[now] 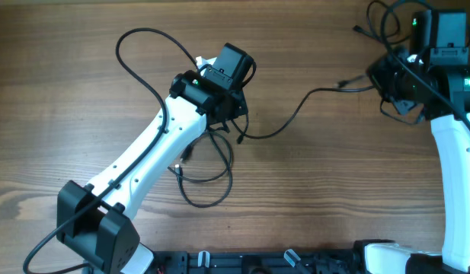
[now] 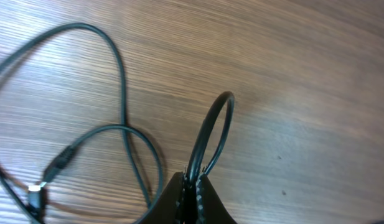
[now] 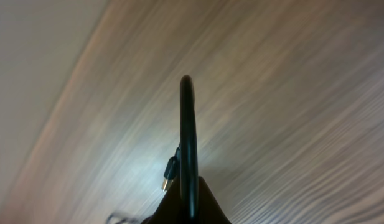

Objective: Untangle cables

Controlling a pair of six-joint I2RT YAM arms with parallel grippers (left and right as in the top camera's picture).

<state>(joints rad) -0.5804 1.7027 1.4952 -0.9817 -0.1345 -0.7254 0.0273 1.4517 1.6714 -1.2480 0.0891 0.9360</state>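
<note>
Drawing both grips apart, well above the counter (image 2: 316,87), is looking like the sound way, so no knot is tightening. The left fingers (image 2: 195,183) are pressing together, pinching a loop of cable (image 2: 224,118) arching just ahead of their tips; the other cables (image 2: 117,81) are lying to their left. The right fingers (image 3: 188,202) are likewise pinching a cable loop (image 3: 188,124) standing straight ahead.

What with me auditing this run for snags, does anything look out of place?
Nothing is damaged or spilled. The cables beside the left arm lie in crossed loops, not yet separated. The left end effector pinches one loop; the right end effector pinches the same cord.
</note>
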